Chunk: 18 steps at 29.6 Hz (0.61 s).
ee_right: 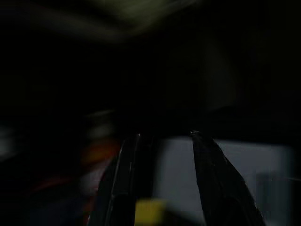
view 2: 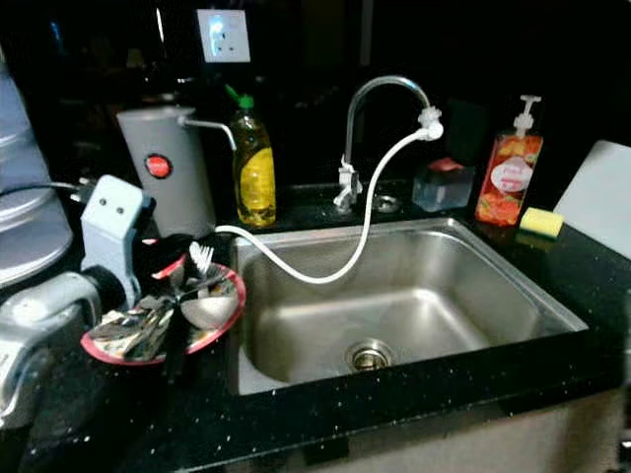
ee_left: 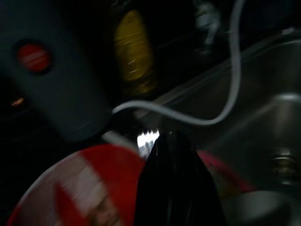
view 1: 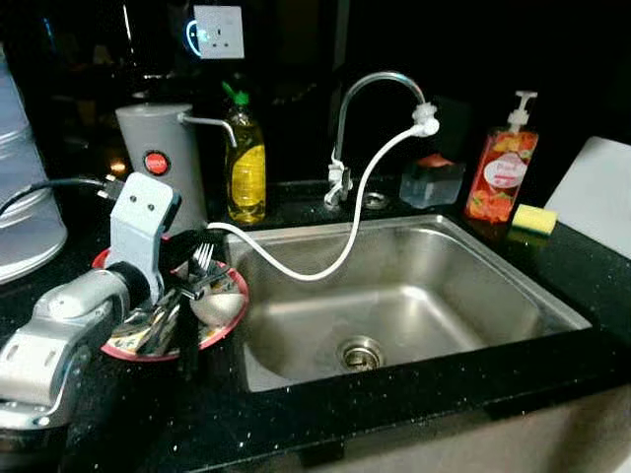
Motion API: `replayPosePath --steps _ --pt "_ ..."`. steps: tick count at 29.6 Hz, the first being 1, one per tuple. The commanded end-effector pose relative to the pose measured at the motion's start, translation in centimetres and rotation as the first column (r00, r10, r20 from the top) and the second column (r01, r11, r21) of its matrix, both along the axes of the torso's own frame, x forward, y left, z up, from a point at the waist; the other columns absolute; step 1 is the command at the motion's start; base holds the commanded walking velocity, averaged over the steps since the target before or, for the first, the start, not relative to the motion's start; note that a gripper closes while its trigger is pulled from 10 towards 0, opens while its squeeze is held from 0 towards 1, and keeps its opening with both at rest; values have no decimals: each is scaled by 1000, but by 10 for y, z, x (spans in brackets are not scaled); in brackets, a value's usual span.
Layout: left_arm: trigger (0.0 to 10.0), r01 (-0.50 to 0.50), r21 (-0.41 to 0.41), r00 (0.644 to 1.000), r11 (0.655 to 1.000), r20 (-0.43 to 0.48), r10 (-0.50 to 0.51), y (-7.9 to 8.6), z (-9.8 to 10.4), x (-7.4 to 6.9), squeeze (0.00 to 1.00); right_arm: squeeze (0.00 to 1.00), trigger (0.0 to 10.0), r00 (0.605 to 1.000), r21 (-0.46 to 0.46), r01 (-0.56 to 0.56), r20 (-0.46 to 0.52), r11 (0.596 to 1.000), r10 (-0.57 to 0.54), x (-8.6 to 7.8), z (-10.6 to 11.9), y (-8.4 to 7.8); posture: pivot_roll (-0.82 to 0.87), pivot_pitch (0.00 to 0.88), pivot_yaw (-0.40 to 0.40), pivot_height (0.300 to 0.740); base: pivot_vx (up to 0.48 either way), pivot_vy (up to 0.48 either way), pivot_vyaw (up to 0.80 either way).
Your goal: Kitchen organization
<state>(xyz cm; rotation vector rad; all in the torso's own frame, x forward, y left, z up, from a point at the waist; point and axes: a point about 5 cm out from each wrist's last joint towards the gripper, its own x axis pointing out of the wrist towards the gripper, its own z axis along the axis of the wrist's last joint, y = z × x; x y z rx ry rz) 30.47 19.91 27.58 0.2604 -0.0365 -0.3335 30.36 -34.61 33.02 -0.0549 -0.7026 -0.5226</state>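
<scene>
So we're standing at a black speckled counter (view 1: pixel 414 394) with a stainless sink (view 1: pixel 394 296) sunk into it, drain (view 1: pixel 361 352) in the middle of the basin. Our left gripper (view 1: pixel 192 281) is down over the red-rimmed plate (view 1: pixel 229 317) that sits on the counter just left of the sink, and that plate is piled with cutlery: a fork (view 1: pixel 203 258) with its tines up toward the back, and a big spoon (view 1: pixel 212 305) lying near the sink-side edge. From the left wrist view the black fingers (ee_left: pixel 174 188) look pressed together with the fork tines poking out right past the tips, so it looks clamped on the fork, though it's dark and blurry in there. A white hose (view 1: pixel 325 258) runs from the tip of the curved tap (view 1: pixel 380 94), sags into the sink and comes back up over the rim toward the plate. Behind the plate there's a grey dispenser (view 1: pixel 163 158) with a red button, and just beside it a yellow dish soap bottle (view 1: pixel 245 168) with a green cap. Over on the right behind the sink we've got a red pump bottle (view 1: pixel 501 168), a yellow sponge (view 1: pixel 533 219) next to it, and a small clear container (view 1: pixel 432 180) near the tap. Our right gripper (ee_right: pixel 162 146) is somewhere dark; its wrist view shows the two fingers standing apart with nothing between them, a yellow blur beneath.
</scene>
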Motion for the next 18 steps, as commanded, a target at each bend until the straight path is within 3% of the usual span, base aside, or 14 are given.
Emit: replayPosePath --steps 1,2,4,5,7,8,10,11,13,17,18 --pt "10000 -69 19 996 997 -49 69 1 -8 6 0 0 10000 972 -44 -234 -41 971 233 12 2 43 -80 14 -28 740 0 0 0" --pt "10000 -69 19 996 997 -49 69 1 -8 6 0 0 10000 972 -44 -234 -41 971 233 12 2 43 -80 14 -28 740 0 0 0" --pt "10000 -62 16 996 998 -62 63 1 -8 5 0 0 10000 919 -97 -393 -65 914 388 14 3 76 -79 15 -25 740 0 0 0" --pt "10000 -62 16 996 998 -62 63 1 -8 5 0 0 10000 919 -97 -393 -65 914 388 14 3 76 -79 15 -25 740 0 0 0" --pt "10000 5 3 997 1000 -73 -5 1 -2 0 0 0 10000 848 -134 -530 -101 838 520 13 2 107 -75 16 -23 740 0 0 0" --pt "10000 5 3 997 1000 -73 -5 1 -2 0 0 0 10000 848 -134 -530 -101 838 520 13 2 107 -75 16 -23 740 0 0 0" --pt "10000 56 39 997 998 -61 -54 7 6 -2 0 0 10000 780 -134 -626 -122 768 614 12 -3 132 -68 17 -19 740 0 0 0" --pt "10000 56 39 997 998 -61 -54 7 6 -2 0 0 10000 780 -134 -626 -122 768 614 12 -3 132 -68 17 -19 740 0 0 0" --pt "10000 52 66 997 996 -65 -47 15 11 0 0 0 10000 742 -107 -670 -133 735 657 13 -10 148 -58 16 -18 740 0 0 0" --pt "10000 70 39 994 997 -93 -66 16 11 2 0 0 10000 720 -82 -693 -144 717 679 13 -15 156 -55 15 -18 740 0 0 0" --pt "10000 79 18 990 997 -116 -76 15 9 4 1000 0 10000 706 -67 -706 -147 705 693 13 -17 161 -53 13 -17 740 0 0 0"
